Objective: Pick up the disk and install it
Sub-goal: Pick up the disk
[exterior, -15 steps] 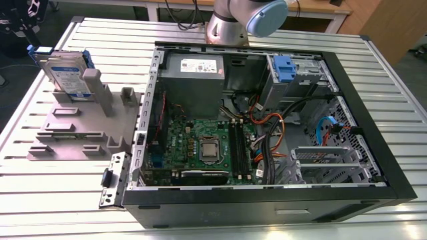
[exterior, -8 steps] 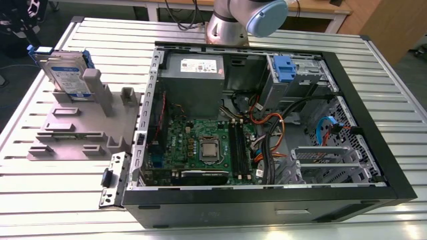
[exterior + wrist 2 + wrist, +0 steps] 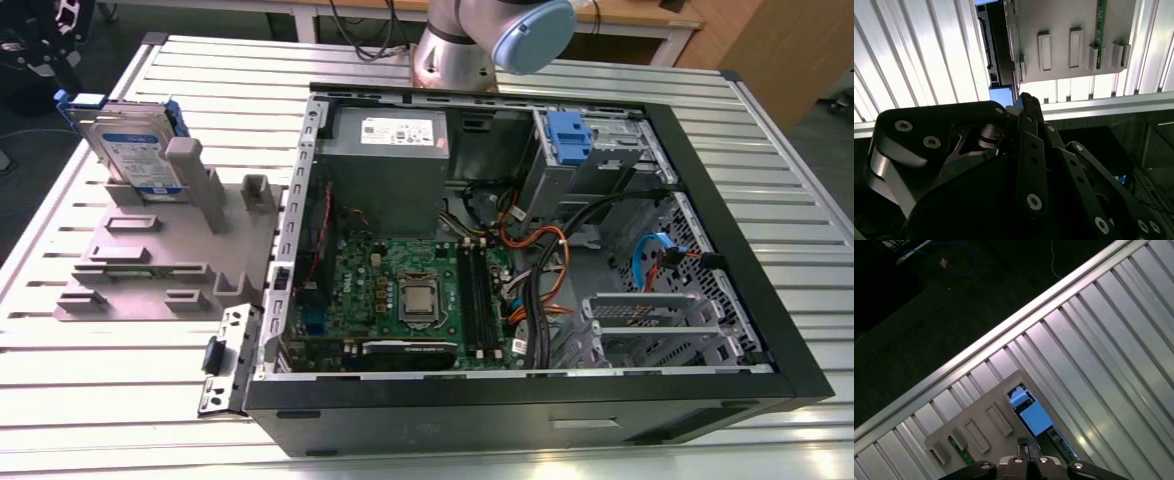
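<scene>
Silver, 1 disk (image 3: 134,140) in 1 holder (image 3: 147,262)

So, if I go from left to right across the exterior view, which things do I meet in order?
The disk standing upright → grey metal box → blue latch → blue cable.

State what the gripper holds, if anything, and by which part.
Nothing: the disk stands upright in the grey holder, with the gripper clear of it.
</scene>
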Motion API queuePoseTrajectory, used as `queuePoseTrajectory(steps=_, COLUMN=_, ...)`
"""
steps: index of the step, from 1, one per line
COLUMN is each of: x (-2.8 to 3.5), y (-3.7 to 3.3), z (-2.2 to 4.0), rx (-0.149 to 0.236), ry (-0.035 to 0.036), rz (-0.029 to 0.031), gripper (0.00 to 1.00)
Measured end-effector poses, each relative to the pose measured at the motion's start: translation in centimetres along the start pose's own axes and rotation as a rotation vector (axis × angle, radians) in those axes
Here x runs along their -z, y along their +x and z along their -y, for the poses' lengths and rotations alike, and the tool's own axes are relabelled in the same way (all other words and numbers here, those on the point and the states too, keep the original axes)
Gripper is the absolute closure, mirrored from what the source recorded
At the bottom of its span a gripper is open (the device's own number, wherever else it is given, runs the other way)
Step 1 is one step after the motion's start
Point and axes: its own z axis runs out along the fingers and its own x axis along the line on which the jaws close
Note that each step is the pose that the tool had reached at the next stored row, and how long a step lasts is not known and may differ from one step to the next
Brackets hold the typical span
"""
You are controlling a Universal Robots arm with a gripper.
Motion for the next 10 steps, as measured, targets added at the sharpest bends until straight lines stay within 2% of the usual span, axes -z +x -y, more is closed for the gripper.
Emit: queuePoseTrajectory(steps=10, x=-0.01, y=-0.30, z=-0.23, rx=0.000, ry=-0.0001, rz=-0.0002, gripper=0.89)
